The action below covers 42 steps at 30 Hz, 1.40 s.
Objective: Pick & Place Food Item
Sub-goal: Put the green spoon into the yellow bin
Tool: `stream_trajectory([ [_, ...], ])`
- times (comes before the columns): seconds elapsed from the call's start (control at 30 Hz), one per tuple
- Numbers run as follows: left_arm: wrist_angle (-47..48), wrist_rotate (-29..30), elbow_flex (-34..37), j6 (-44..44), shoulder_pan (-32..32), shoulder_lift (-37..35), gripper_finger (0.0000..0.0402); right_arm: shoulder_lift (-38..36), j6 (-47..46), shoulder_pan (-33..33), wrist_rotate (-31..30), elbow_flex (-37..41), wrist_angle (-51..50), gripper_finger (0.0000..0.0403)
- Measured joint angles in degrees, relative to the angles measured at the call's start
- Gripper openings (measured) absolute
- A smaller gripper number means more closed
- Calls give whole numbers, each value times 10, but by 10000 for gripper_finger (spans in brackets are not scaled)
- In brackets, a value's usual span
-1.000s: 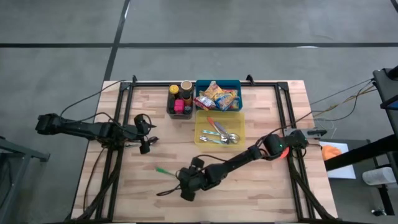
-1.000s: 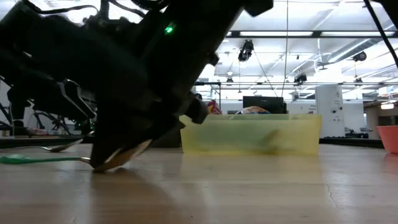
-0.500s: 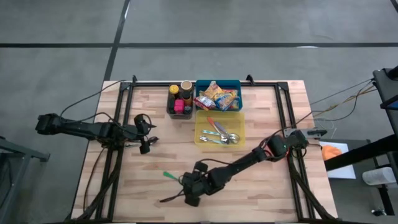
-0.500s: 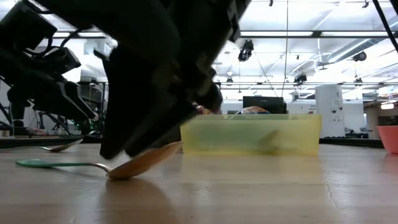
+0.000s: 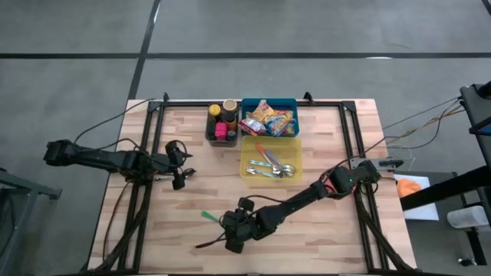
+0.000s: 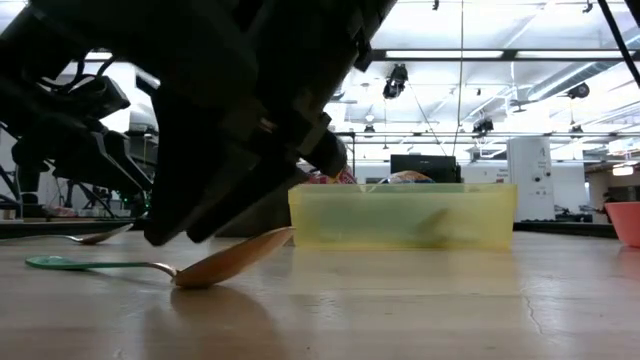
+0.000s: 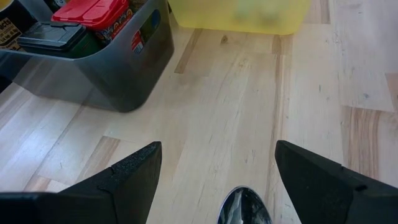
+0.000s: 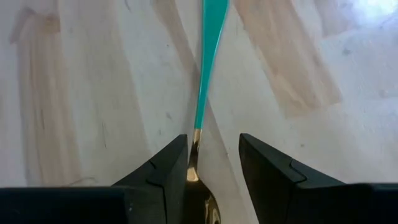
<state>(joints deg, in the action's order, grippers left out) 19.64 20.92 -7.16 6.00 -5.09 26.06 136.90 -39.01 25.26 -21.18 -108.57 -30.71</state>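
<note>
**Q:** Two questions: where's the spoon, and have you got it?

**A:** Nope. The teal-handled spoon [image 8: 208, 62] lies on the table [image 5: 322, 241], at 7 o'clock from the yellow tray [image 5: 247, 157]. My right gripper [image 8: 212, 140] straddles its neck, fingers partly apart and gripping nothing. My left gripper [image 7: 217, 146] waits at 9 o'clock, spread wide, empty.
</note>
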Motion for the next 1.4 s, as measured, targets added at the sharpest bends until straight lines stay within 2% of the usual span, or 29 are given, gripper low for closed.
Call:
stream_trajectory([
  [0.17,0,0,0,0,0,0,317,0,0,0,-26,9,24,142],
  [0.6,0,0,0,0,0,0,316,0,1,4,-28,83,134,142],
  [0.83,0,0,0,0,0,0,316,0,1,4,-28,87,137,138],
  [1.17,0,0,0,0,0,0,316,0,0,3,-28,87,138,60],
  [1.4,0,0,0,0,0,0,316,0,0,3,-25,87,146,23],
])
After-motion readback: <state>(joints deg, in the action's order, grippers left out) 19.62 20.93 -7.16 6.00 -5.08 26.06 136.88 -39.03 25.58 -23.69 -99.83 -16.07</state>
